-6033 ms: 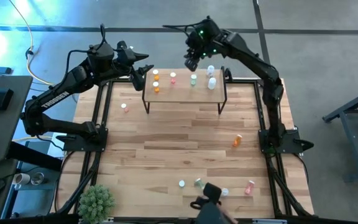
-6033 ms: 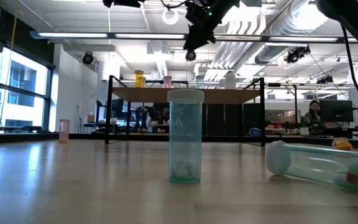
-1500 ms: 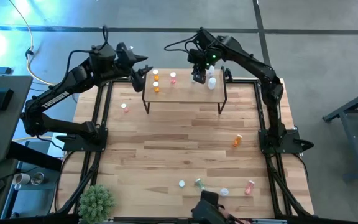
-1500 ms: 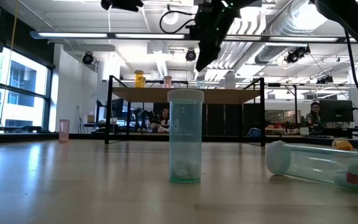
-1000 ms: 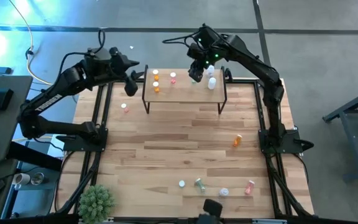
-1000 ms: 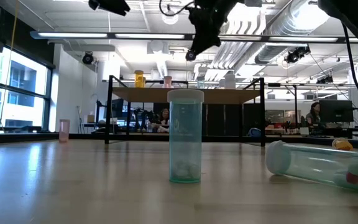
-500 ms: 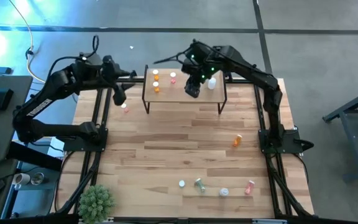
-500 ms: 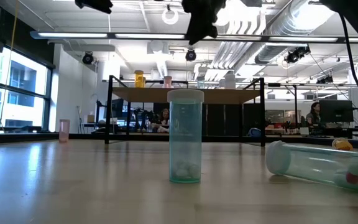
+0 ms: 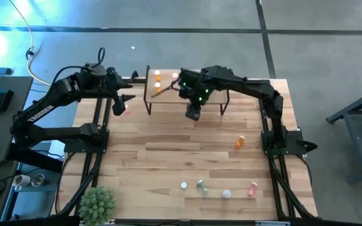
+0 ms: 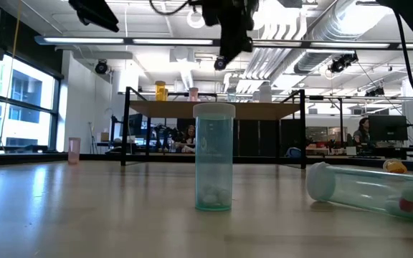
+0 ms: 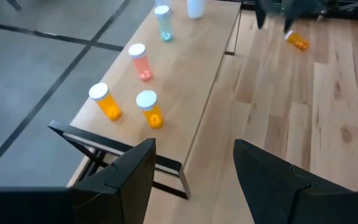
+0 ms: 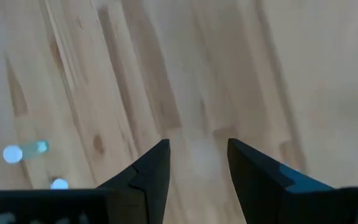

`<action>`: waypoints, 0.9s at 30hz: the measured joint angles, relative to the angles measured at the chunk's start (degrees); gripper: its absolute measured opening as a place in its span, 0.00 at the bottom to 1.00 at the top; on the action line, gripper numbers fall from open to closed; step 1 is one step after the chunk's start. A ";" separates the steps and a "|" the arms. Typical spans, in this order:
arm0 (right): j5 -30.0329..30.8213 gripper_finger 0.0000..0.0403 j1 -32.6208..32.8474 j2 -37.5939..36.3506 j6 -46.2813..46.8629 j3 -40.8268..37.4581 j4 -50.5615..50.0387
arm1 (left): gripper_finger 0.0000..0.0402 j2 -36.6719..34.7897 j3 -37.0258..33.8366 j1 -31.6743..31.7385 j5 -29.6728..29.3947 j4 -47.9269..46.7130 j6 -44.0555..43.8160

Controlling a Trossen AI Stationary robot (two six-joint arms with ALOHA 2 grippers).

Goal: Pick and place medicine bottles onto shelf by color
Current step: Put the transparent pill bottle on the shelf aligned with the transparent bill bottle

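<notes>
The shelf [image 9: 168,94] stands at the table's far side; two orange bottles [image 11: 150,109], a pink one [image 11: 140,62], a greenish one [image 11: 163,22] and two white ones [image 11: 195,7] stand upright on it. My left gripper [image 9: 119,102] is open and empty, in the air off the shelf's left end. My right gripper [image 9: 193,114] is open and empty, above bare table just in front of the shelf. A pink bottle [image 10: 74,149] stands on the table at the far left. An orange bottle [image 9: 239,142] lies at the right.
Near the front edge a green bottle [image 10: 214,156] stands upright and a clear one [image 10: 368,190] lies on its side, with a pink one [image 9: 252,188] and a small white one [image 9: 184,185] beside them. A green plant [image 9: 97,202] sits at the near left corner.
My right gripper has left the space above the shelf and come toward the table's near edge and down, now in front of the shelf. My left gripper has swung from the shelf's far left corner toward the table's left and near side. The bottles have stayed put.
</notes>
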 joint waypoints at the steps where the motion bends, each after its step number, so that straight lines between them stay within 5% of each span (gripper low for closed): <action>1: 0.01 0.38 0.56 0.00 0.74 -1.08 -0.12 | 0.52 -0.18 -0.03 0.00 0.00 0.01 -0.01; 14: -0.01 0.35 5.68 -1.91 3.55 -11.03 1.04 | 0.52 -0.20 -0.05 0.00 -0.46 0.05 -0.17; 27: -0.44 0.35 11.37 -21.64 12.00 -35.66 8.93 | 0.52 -0.16 -0.05 0.02 -0.59 0.07 -1.06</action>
